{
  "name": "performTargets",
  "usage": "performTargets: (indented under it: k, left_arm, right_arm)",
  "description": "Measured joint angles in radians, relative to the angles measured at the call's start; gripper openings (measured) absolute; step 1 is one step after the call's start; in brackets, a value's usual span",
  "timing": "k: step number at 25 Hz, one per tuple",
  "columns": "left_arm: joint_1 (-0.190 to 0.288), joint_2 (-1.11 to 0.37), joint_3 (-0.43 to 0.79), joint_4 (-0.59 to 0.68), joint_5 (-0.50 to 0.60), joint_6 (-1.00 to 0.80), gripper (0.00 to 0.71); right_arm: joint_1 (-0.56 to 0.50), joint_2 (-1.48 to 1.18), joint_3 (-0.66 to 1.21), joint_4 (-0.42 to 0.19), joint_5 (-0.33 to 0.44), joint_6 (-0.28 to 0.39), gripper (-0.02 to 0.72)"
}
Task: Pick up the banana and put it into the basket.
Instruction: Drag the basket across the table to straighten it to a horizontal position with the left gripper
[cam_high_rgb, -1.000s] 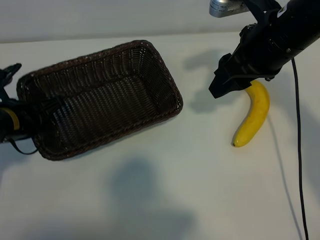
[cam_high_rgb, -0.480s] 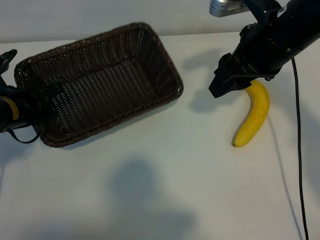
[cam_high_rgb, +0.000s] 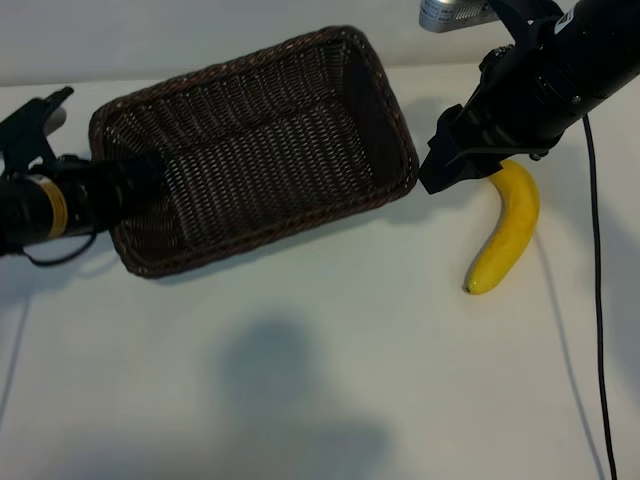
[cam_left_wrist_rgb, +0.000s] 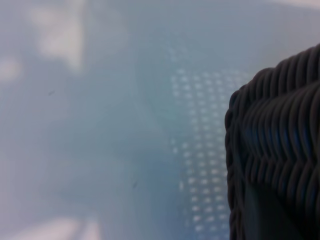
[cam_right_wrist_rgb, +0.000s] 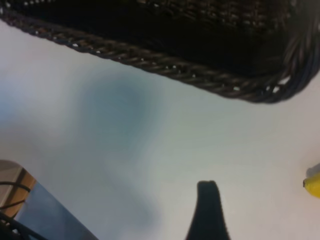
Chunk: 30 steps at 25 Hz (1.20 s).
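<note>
The dark brown woven basket (cam_high_rgb: 280, 230) hangs tilted, and its right end reaches almost to my right gripper. My left gripper (cam_high_rgb: 135, 185) is shut on the basket's left end wall; the left wrist view shows the braided rim (cam_left_wrist_rgb: 275, 130) close up at the right, and mostly a blurry pale surface. The yellow banana (cam_high_rgb: 505, 235) lies on the white table at the right, apart from the basket. My right gripper (cam_high_rgb: 435, 175) hovers open over the table beside the banana's upper end, nothing between its jaws. The right wrist view shows one dark finger (cam_right_wrist_rgb: 207, 205), the basket rim (cam_right_wrist_rgb: 150, 60) and a tip of the banana (cam_right_wrist_rgb: 314, 182).
A black cable (cam_high_rgb: 598, 300) runs down the table's right side, past the banana. A silver part (cam_high_rgb: 450, 12) sticks out above the right arm. White table surface stretches in front of the basket and the banana.
The left gripper has carried the basket to the right and farther back, so that its right end now nearly meets the right gripper. The right arm and the banana have not moved.
</note>
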Motion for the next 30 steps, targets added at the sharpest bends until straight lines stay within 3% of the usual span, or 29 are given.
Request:
performTargets:
  k: [3,6,12,30]
  left_arm:
    - [0.031,0.026,-0.080,0.199,-0.057,-0.149,0.162]
    - [0.049,0.035,-0.141,0.273,-0.128,-0.170,0.162]
    - [0.054,0.104,-0.185,0.296,-0.262,-0.170,0.162]
    - [0.054,0.254,-0.187,0.301,-0.286,-0.170,0.162]
  right_arm:
    - [0.000,0.000,0.000,0.000,0.000,0.001,0.548]
    - [0.000,0.000,0.000,0.000,0.000,0.001,0.548]
    - [0.000,0.000,0.000,0.000,0.000,0.007,0.548]
    - [0.000,0.000,0.000,0.001,0.002,0.019,0.548]
